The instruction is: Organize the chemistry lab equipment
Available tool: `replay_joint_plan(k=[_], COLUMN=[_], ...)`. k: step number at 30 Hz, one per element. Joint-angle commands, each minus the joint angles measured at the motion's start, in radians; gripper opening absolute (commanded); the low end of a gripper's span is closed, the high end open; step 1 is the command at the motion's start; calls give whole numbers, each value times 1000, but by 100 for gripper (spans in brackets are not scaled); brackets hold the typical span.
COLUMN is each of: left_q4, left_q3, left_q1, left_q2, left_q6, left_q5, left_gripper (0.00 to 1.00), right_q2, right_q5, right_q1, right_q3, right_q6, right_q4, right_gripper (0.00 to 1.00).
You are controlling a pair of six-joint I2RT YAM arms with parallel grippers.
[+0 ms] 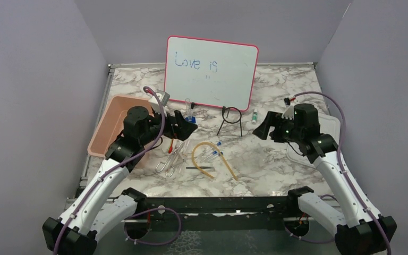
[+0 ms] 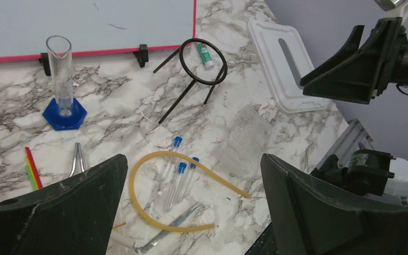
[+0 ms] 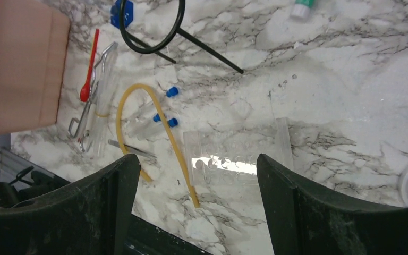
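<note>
The left claw [image 2: 193, 159] hides part of the metal tongs [image 2: 77, 158]; the whiteboard [image 2: 85, 24] runs off the top edge.

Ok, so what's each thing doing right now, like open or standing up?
Left claw: open, empty.
Right claw: open, empty.
Black wire ring tripod: standing upright.
Clear measuring cylinder on blue base: upright.
Tan rubber tube: lying curled.
Clear blue-capped tubes: capped, lying flat.
Pink plastic bin: lid off.
White plastic lid: lying flat, off the bin.
Pink-framed whiteboard: propped up.

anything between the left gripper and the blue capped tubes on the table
The tan rubber tube partly covers the blue-capped tubes, and the open left gripper faces them directly. The tan rubber tube curls around them, so it may get caught in a grab.
</note>
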Motion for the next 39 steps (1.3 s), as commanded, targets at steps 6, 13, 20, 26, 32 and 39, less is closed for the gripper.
replay_joint_plan(k=[6, 13, 20, 26, 32, 39], left_q4=[133, 133, 186, 232, 64, -237], left_q3=[-84, -89, -68, 100, 431, 744], left_q1=[-23, -50, -52, -121, -183, -190], left_q2=[72, 152, 164, 344, 642, 944], left_q6=[-61, -84, -120, -214, -236, -18], left_q5=[-5, -89, -113, -118, -221, -157], left_gripper=[91, 79, 77, 74, 71, 66], right_q2=[39, 144, 307, 307, 289, 246], right_q5=[-105, 95, 206, 383, 528, 544], right_q1=[21, 178, 264, 265, 264, 262], right_q3=[-94, -90, 40, 70, 84, 21], right_q6=[29, 61, 119, 226, 260, 288], right_q4=[140, 226, 283, 302, 262, 267], right_gripper=[72, 67, 68, 62, 56, 59])
